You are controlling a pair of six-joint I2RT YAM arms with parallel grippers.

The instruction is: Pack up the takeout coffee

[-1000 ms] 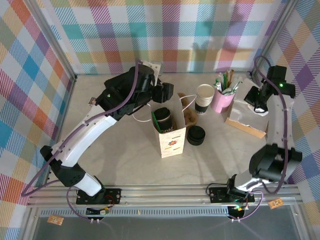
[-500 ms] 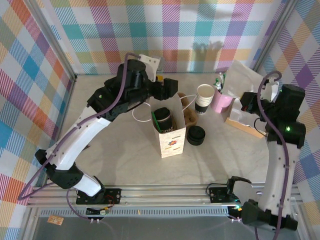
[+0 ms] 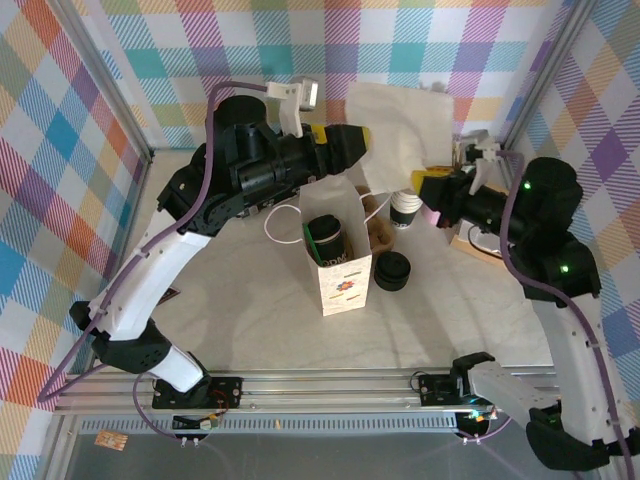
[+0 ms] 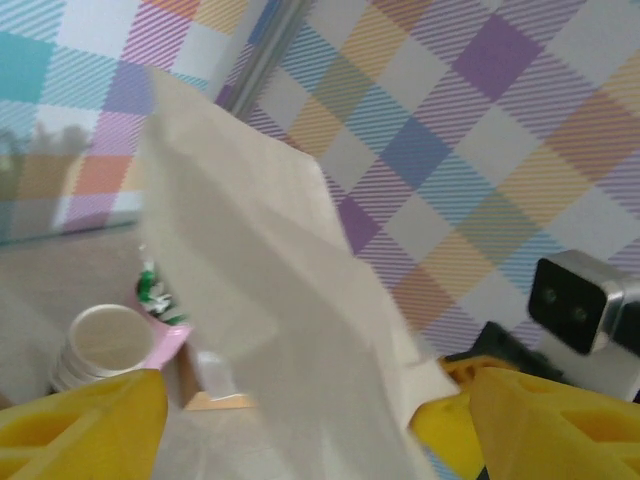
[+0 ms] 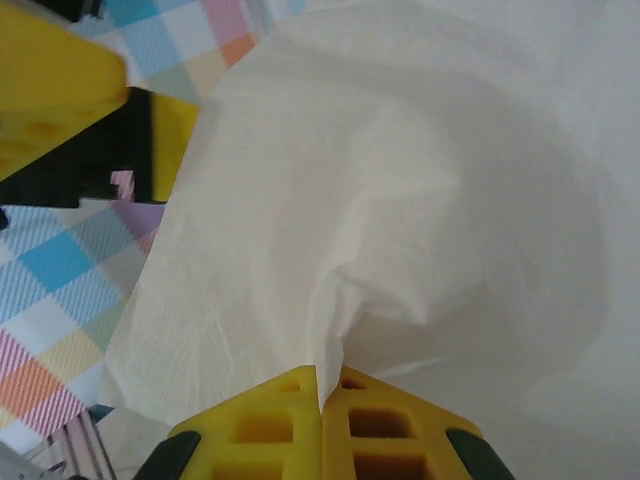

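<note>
The paper bag [image 3: 345,272] stands upright and open-topped in the middle of the surface [image 3: 250,320], with a black-lidded cup [image 3: 325,236] inside its left part. Just right of the bag, touching or nearly touching its side, sits the low stack of black lids [image 3: 392,270]. Behind the bag and a little to its right, a stack of paper cups stands upright on the surface with no lid on, outside the bag and held by neither arm. In the left wrist view it has the pink cup [image 4: 175,340] just beside it. Further right of the bag lies a cardboard box [image 3: 492,252], partly covered by the right arm. Above the stack of paper cups, behind and right of the bag, the right fingers [image 3: 425,183] are clenched together on the corner of a white napkin [image 3: 400,125]. The right wrist view shows the thin sheet pinched between the two yellow pads. The napkin spreads up and away toward the checked back wall [image 3: 400,40]. Behind the bag and above it, the left fingers [image 3: 345,140] are released and spread wide, grasping nothing, pointed toward the napkin's left edge.
</note>
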